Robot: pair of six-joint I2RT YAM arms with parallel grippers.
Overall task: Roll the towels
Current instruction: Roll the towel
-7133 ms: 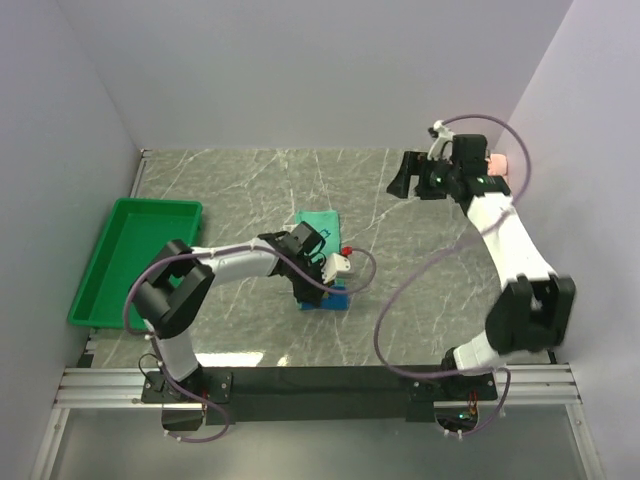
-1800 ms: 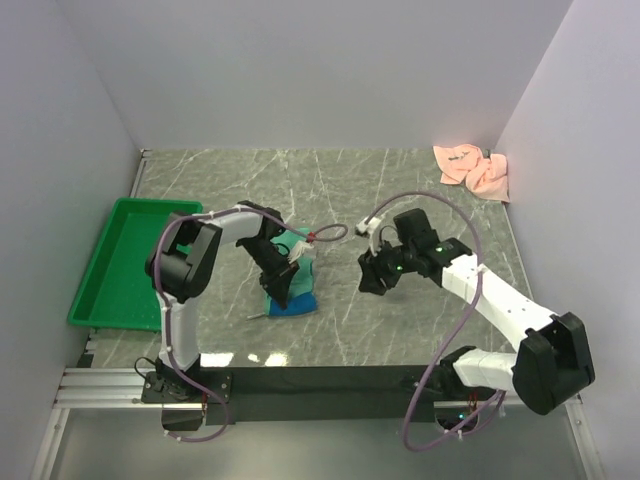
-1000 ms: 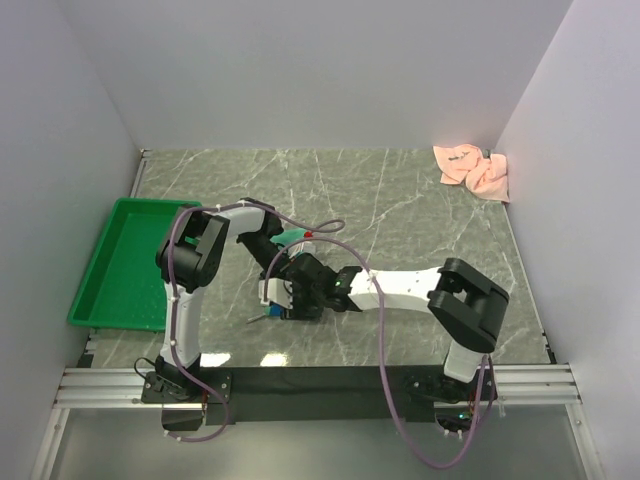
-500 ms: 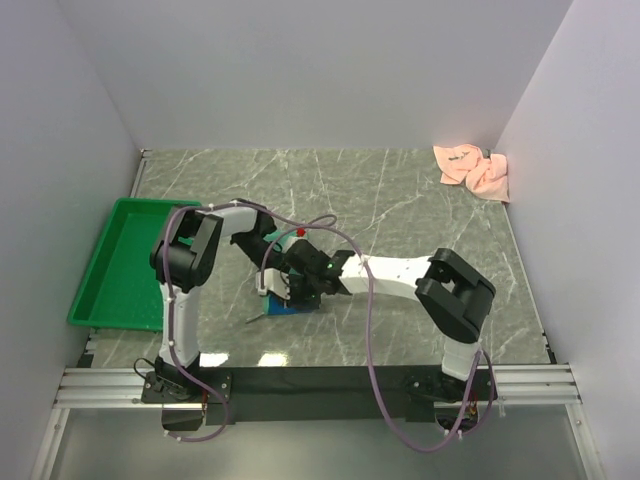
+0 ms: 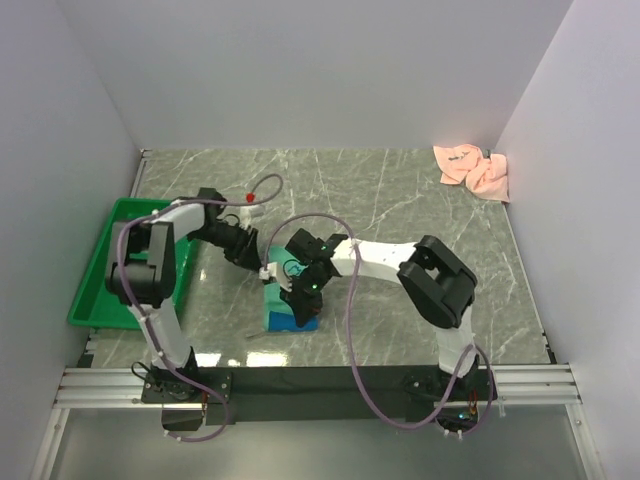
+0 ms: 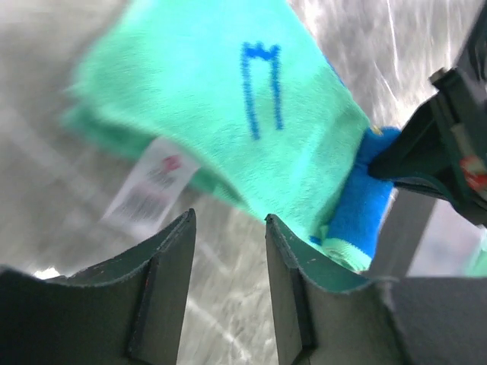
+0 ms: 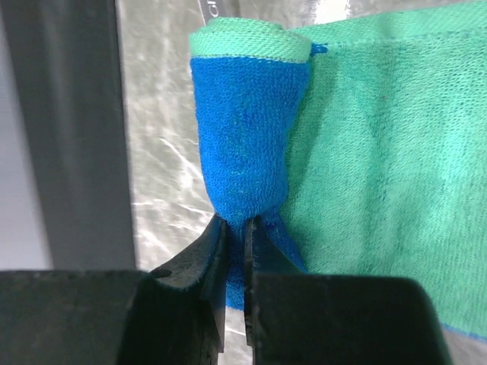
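The teal and blue towel (image 5: pixel 284 316) lies partly rolled on the marble table near the front middle. In the right wrist view its blue rolled edge (image 7: pixel 243 144) is pinched between the jaws of my right gripper (image 7: pixel 234 228), which is shut on it. My right gripper (image 5: pixel 303 290) sits over the towel's front end. My left gripper (image 5: pixel 258 264) stands just left of the towel, open with nothing between its fingers (image 6: pixel 171 266). Ahead of it the towel (image 6: pixel 228 114) shows its white tag (image 6: pixel 148 186). The pink towel (image 5: pixel 474 169) lies crumpled in the far right corner.
A green tray (image 5: pixel 105 262) stands at the left edge, with the left arm's elbow over it. Walls close in the table on the left, back and right. Purple cables loop over both arms.
My left gripper has opened, let go of the teal towel and drawn back to the left. My right gripper has closed on the towel's blue rolled edge and swung over it.
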